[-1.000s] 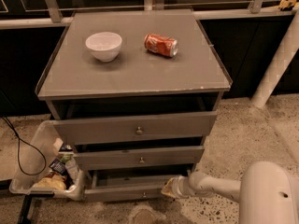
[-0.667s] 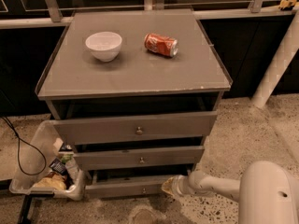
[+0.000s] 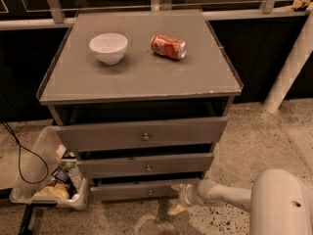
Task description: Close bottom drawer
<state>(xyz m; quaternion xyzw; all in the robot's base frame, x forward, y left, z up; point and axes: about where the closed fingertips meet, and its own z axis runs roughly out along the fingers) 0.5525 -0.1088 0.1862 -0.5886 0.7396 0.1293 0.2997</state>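
— Three drawers in the grey cabinet, each standing out a little. Which item is of concern?
— Bottom drawer (image 3: 132, 191), lower centre of frame, front panel proud of the carcass. Gripper (image 3: 177, 199), lower centre-right, at that panel's right end. It is open.
— Hazard one?
— Off-centre push, I judge: the right side goes in first, the tray skews and jams.
— Hazard two?
— Gripper slips off the panel's end and the push misses.
— Other entries?
— Can (image 3: 168, 46), on its side, upper centre on the cabinet top; a hard shove may roll it. Bowl (image 3: 108, 47), upper left, well apart from it.
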